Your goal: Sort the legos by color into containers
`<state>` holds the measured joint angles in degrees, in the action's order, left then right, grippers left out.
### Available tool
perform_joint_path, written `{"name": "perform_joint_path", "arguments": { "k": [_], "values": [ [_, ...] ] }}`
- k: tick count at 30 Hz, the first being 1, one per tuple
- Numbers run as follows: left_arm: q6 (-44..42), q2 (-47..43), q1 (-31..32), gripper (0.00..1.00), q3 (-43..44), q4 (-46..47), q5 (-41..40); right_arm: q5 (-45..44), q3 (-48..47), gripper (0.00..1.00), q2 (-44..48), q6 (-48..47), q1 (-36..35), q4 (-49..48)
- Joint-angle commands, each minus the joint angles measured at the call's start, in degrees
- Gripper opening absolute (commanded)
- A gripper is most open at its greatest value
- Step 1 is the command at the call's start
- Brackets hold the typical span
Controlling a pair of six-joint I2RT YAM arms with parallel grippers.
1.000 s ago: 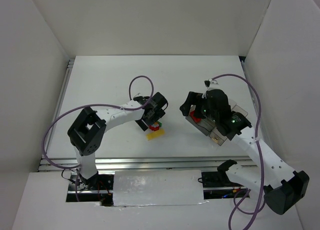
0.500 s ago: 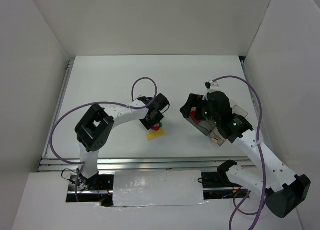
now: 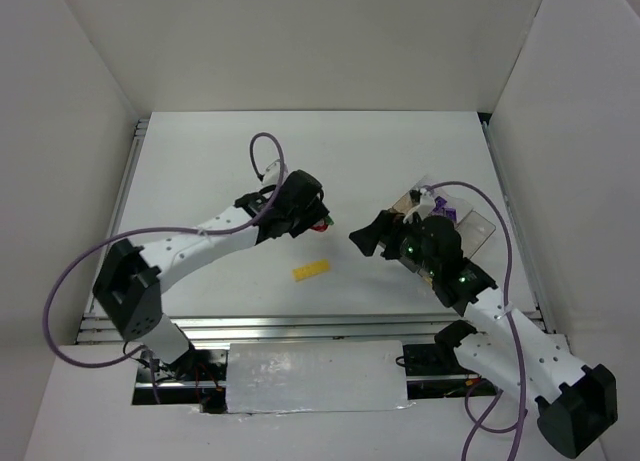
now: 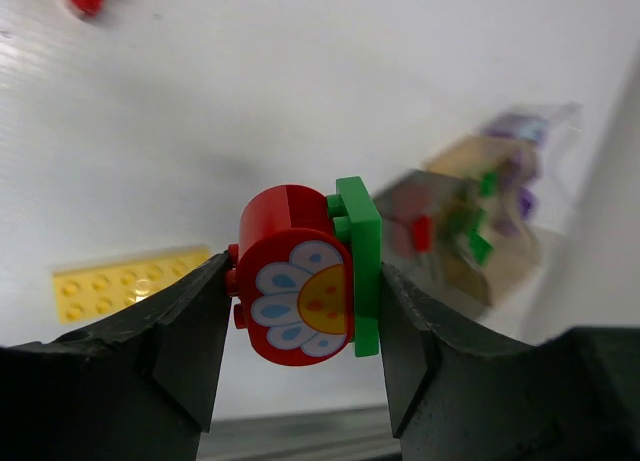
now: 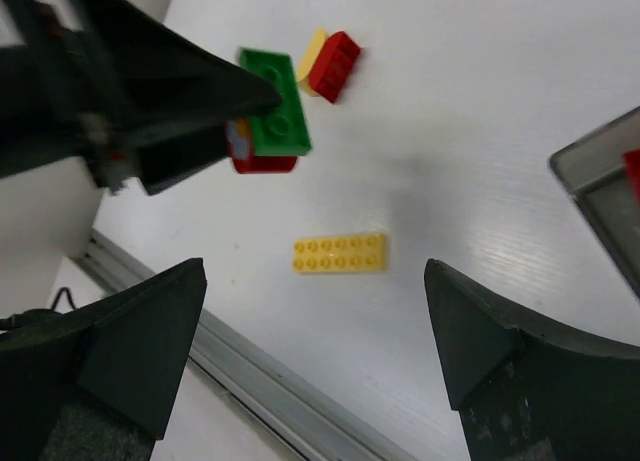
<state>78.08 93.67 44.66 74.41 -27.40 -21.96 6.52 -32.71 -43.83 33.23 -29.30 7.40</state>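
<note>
My left gripper point(image 4: 305, 291) is shut on a red lego with a flower print point(image 4: 290, 281) that has a green plate point(image 4: 358, 251) stuck to its side, held clear of the table. From above, the left gripper point(image 3: 316, 221) hangs left of centre. A flat yellow studded plate point(image 3: 311, 270) lies alone on the table below it. The right gripper point(image 5: 315, 281) stands open and empty above that yellow plate point(image 5: 340, 253). The smoky organizer box point(image 3: 474, 227) sits at the right, with purple, green and red legos point(image 4: 470, 226) blurred in its containers.
A red brick point(image 5: 334, 65) and a yellow brick point(image 5: 315, 49) lie together on the table beyond the left gripper. A metal rail point(image 3: 300, 326) runs along the near table edge. White walls enclose the table on three sides.
The left gripper shut on the red-and-green piece and lifted it up and away from the yellow plate. The right arm drew back off the box toward the table's middle.
</note>
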Motion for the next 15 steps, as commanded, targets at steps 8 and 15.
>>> {"name": "perform_joint_path", "arguments": {
  "k": [8, 15],
  "values": [
    [-4.34, -10.43, 4.11, 0.00, -1.11, 6.39, 5.43, -3.80, 8.01, 0.94, -3.80, 6.41, -8.93, -32.78],
    [-4.87, -11.84, 4.73, 0.00, -2.16, 8.15, 7.45, -5.36, 6.35, 0.91, -5.12, 5.53, -9.81, -34.30]
  ]
}}
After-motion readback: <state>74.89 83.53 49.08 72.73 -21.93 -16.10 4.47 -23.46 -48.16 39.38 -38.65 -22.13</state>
